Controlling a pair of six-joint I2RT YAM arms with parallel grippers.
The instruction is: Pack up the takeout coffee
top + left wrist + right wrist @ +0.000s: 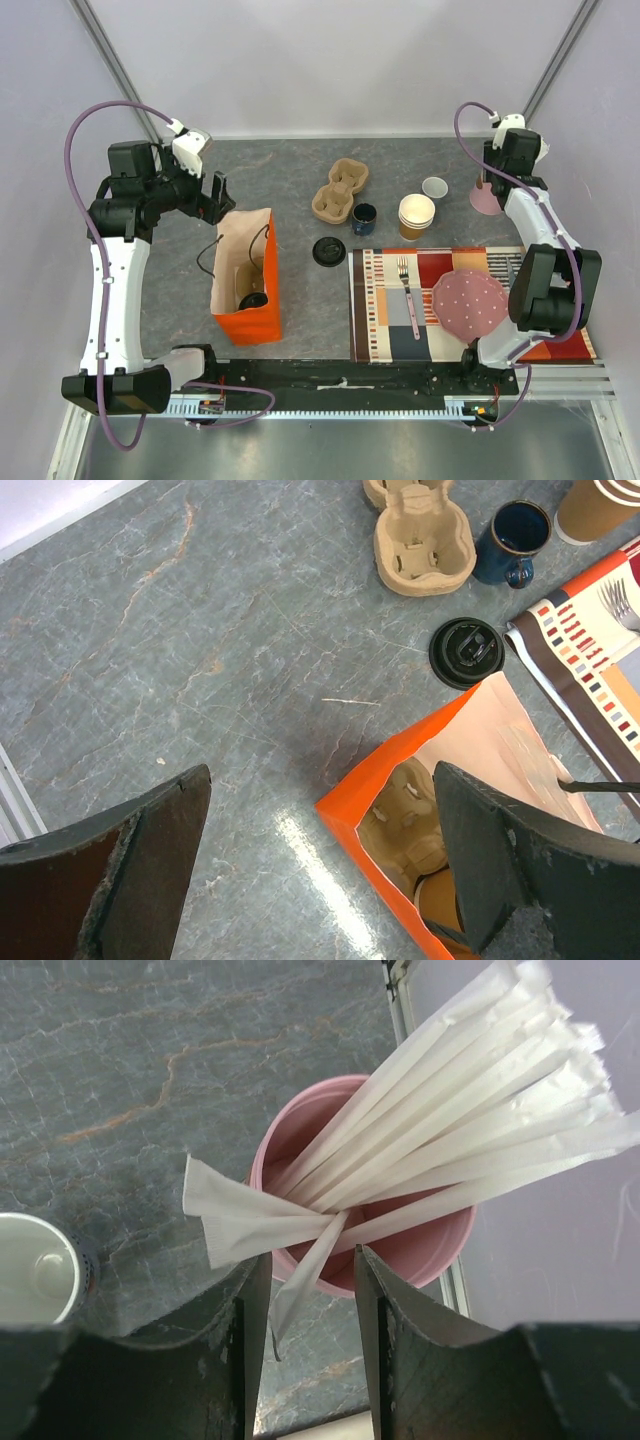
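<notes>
Finding: takeout coffee (253,299), brown kraft-paper cup with black lid, sits inside orange paper bag (248,325). Above bag's edge, left claw (320,780) gapes empty; well right of bag, right claw (312,1260) stands half-open astride white paper-wrapped straw (295,1295), not gripping.

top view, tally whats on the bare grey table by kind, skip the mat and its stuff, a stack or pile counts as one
orange bag: 1
pulp carrier pile: 1
blue mug: 1
paper cup stack: 1
loose black lid: 1
small white cup: 1
pink cup of wrapped straws: 1
total: 7
</notes>
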